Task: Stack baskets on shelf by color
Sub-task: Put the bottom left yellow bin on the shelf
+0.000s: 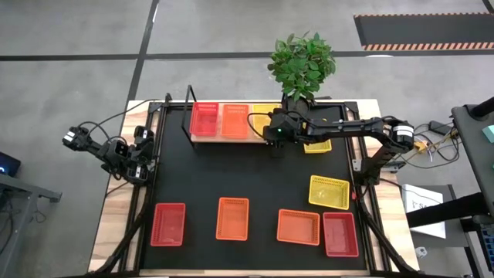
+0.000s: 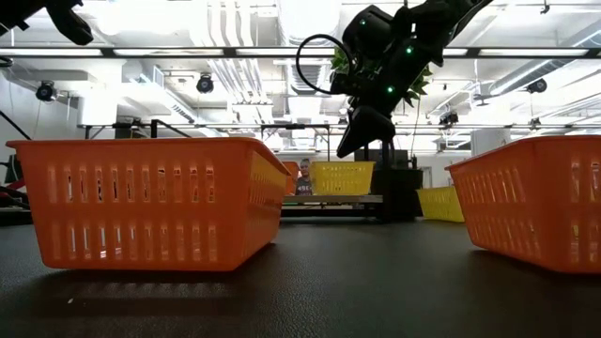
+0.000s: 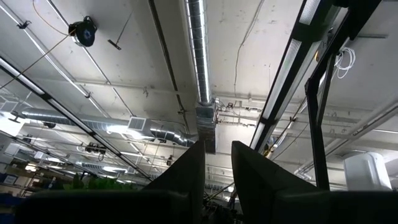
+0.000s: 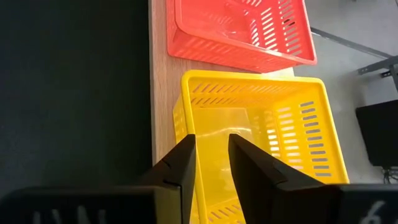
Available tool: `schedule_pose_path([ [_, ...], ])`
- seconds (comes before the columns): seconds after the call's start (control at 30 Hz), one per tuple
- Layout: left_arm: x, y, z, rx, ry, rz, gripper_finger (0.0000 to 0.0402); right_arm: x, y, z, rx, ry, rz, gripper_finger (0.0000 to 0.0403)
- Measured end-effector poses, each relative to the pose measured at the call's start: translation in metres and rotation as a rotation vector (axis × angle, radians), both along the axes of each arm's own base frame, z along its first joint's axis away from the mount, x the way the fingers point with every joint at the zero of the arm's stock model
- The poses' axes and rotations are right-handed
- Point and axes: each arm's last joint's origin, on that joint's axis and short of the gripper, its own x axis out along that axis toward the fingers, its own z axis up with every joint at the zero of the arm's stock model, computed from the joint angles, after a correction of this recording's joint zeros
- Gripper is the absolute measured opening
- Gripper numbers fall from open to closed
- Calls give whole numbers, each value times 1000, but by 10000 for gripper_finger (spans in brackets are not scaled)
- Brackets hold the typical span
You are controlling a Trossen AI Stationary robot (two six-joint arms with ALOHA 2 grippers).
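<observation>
The shelf (image 1: 220, 140) lies at the table's far side, its black frame (image 1: 187, 116) at its left end. A red basket (image 1: 204, 120), an orange basket (image 1: 235, 120) and a yellow basket (image 1: 265, 116) stand side by side on its board. My right gripper (image 4: 211, 155) hangs just above the yellow basket (image 4: 261, 137), over its near side. It points down, is open by a narrow gap and touches nothing. In the low view my right gripper (image 2: 352, 145) is clear of the basket's rim. My left gripper (image 1: 139, 172) waits at the table's left edge, open by a narrow gap, pointing at the ceiling.
A yellow basket (image 1: 317, 145) sits on the table under my right arm and another yellow basket (image 1: 329, 191) nearer the right edge. Along the near edge stand a red basket (image 1: 168, 224), two orange baskets (image 1: 232, 218) (image 1: 298, 226) and a red basket (image 1: 340, 234). A potted plant (image 1: 301, 66) stands beside the shelf.
</observation>
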Motion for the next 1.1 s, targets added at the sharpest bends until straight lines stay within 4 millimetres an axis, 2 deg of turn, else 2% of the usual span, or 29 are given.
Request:
schedule_pose_path([
  [0.2,0,0,0,0,0,0,63,1,1,2,9,-6,-8,90],
  [0.37,0,0,0,0,0,0,63,7,5,22,17,-35,5,72],
  [0.43,0,0,0,0,1,0,63,7,5,24,20,-23,4,57],
  [0.6,0,0,0,0,1,0,63,3,6,18,63,34,19,14],
  [0.8,0,0,0,0,0,0,63,4,6,6,97,48,4,9],
  [1.1,0,0,0,0,0,0,63,18,2,-13,102,74,4,9],
])
